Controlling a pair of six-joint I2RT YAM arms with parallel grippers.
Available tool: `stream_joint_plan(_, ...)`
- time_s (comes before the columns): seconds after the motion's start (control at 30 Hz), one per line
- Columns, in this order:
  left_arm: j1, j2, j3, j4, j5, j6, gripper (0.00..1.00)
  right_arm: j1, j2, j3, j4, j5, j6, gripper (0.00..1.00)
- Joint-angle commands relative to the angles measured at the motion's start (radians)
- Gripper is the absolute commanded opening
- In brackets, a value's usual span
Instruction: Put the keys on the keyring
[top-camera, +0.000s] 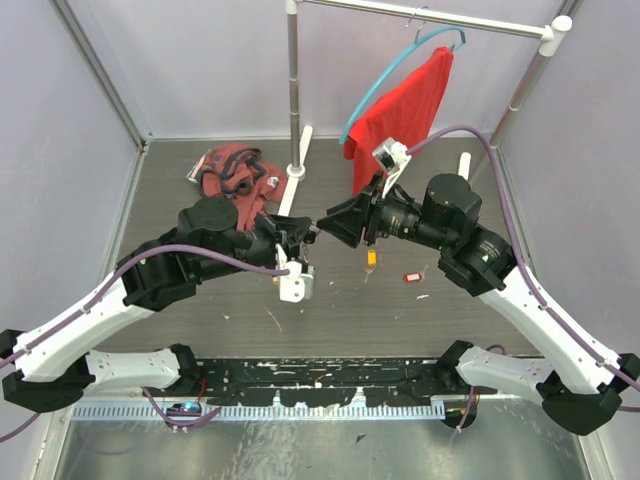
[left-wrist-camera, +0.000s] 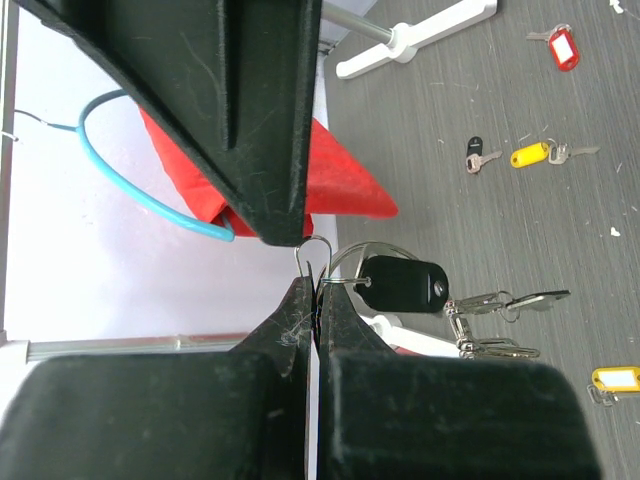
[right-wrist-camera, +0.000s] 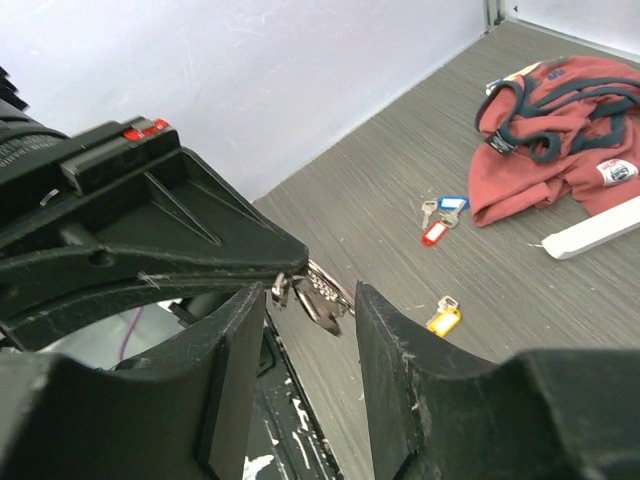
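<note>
left wrist view: how does the keyring (left-wrist-camera: 345, 256) look?

thin silver wire loops, clenched at their edge between the left gripper (left-wrist-camera: 316, 295) tips, up off the table (left-wrist-camera: 520, 230). a black-tagged key (left-wrist-camera: 402, 284) and silver keys (left-wrist-camera: 500, 302) hang from it.

which way do they lie?

long axes across that view, tag end at the ring, blades pointing to the right of frame.

and the right gripper (right-wrist-camera: 310, 310)?

part open, one finger each side of the ring. loose keys (left-wrist-camera: 530, 155) with yellow, red, black and blue tags lie scattered on the table, well apart from the ring.
</note>
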Motion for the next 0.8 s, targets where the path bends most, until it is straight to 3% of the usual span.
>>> stream_joint_plan(0.0,-0.004,0.0,0.003,0.054,-0.004,-0.005,0.0,0.004,-0.009,0.041,0.101,-0.027,0.066,0.47)
stream_joint_plan(0.47,-0.003,0.014,0.014,0.053,-0.006,-0.003,0.0,0.004,0.049,0.056,0.052,-0.069,0.049,0.35)
stream_joint_plan(0.67,-0.003,0.018,0.018,0.053,-0.011,-0.003,0.0,0.003,0.057,0.058,0.04,-0.079,0.034,0.23)
stream_joint_plan(0.77,-0.003,0.021,0.018,0.052,-0.016,-0.003,0.0,0.004,0.057,0.061,0.031,-0.084,0.028,0.22)
